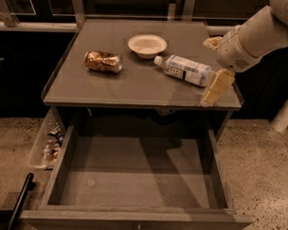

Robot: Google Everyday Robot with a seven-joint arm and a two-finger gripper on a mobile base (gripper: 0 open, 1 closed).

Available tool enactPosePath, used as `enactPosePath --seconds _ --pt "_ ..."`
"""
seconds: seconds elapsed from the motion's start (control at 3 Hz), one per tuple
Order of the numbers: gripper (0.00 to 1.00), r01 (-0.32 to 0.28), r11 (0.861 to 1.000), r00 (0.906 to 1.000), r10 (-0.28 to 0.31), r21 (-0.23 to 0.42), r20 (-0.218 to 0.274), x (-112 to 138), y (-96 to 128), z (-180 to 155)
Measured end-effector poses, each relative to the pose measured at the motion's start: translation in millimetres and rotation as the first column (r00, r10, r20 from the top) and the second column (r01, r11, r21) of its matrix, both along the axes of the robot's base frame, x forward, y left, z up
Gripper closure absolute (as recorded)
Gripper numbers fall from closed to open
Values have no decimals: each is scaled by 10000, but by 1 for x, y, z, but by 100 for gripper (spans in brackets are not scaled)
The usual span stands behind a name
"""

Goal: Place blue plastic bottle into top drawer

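Note:
The blue plastic bottle (pixel 186 70) lies on its side on the grey cabinet top (pixel 135 86), right of centre, with its white cap pointing left towards the bowl. My gripper (pixel 215 65) is at the bottle's right end, open, with one cream finger (pixel 218 87) in front of the bottle's base and the other behind it. It holds nothing. The top drawer (pixel 137 173) is pulled fully open below the cabinet top. Its flat grey bottom is bare, and a small knob shows on the front panel.
A crushed gold can (pixel 103 61) lies at the left of the cabinet top and a white bowl (pixel 147 45) sits at the back middle. A clear plastic bin of litter (pixel 48 144) stands left of the drawer. A dark pole (pixel 20 202) lies on the floor at the front left.

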State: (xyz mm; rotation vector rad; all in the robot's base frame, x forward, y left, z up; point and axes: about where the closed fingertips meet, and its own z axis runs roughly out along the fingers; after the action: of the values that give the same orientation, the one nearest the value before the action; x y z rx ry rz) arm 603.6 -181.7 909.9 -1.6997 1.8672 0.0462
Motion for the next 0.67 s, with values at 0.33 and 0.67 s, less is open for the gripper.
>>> enactPosePath --seconds 0.33,0.67 --pt "0 3 9996 9996 -11 291 277 21 5 -2" --pt "0 -8 9979 9991 -20 647 434 43 10 -7"
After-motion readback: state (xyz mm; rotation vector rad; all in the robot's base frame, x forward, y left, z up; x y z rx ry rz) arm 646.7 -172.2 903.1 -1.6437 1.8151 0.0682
